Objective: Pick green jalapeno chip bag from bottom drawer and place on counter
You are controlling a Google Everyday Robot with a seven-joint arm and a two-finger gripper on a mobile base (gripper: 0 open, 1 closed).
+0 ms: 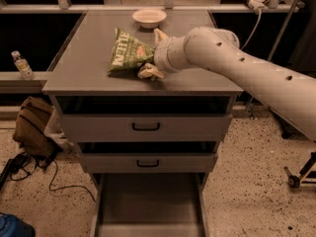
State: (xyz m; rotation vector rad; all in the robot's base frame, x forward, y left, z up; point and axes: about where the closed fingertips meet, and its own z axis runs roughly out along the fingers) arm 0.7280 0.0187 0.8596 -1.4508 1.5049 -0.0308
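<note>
Green and crinkly, one bag (129, 53) stands tilted near the middle of the surface (89, 58), its lower edge touching it, its right end beside the open hand (154, 53). One white bowl (149, 18) sits by the back edge. Of three grey drawers, two upper drawers (98, 127) carry black handles (146, 127), and the bottom drawer (148, 201) is pulled out. One bottle (22, 65) stands on a ledge (15, 79) to the left, above a speckled floor (247, 181).
</note>
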